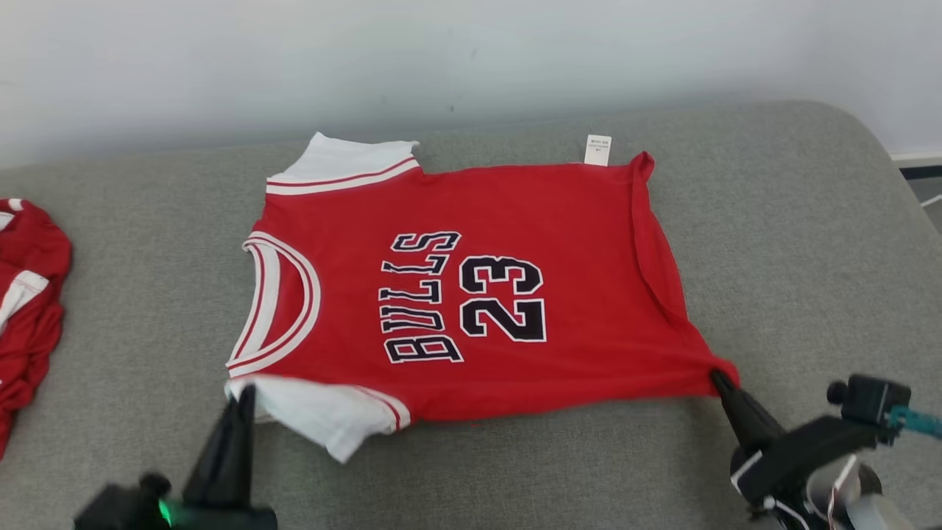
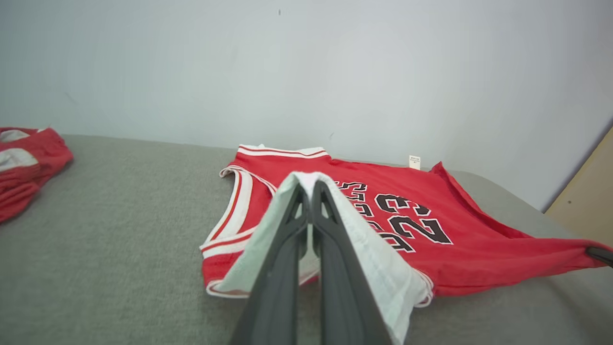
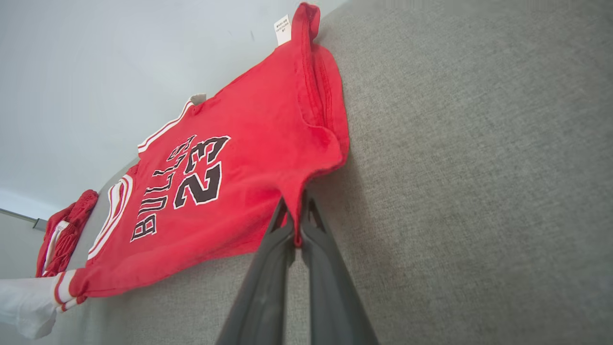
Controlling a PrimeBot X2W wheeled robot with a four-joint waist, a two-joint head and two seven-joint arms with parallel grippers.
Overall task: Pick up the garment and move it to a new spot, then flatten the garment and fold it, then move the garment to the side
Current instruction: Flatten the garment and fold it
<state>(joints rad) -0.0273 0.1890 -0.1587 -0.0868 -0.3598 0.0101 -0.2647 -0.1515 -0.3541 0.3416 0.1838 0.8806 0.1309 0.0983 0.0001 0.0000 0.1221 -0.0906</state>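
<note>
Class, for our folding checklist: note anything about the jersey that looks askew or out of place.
The red jersey is not flat: its hem is rolled over on the robot's right, a white care label sticks out at the far corner, and the near white sleeve is bunched where the left gripper pinches it.

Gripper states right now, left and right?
Left gripper: shut on the jersey, at its white sleeve.
Right gripper: shut on the jersey's hem corner.

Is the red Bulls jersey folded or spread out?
Spread out: the jersey's near edge is held up off the table, with its front print visible; left gripper and right gripper pinch its near corners.
</note>
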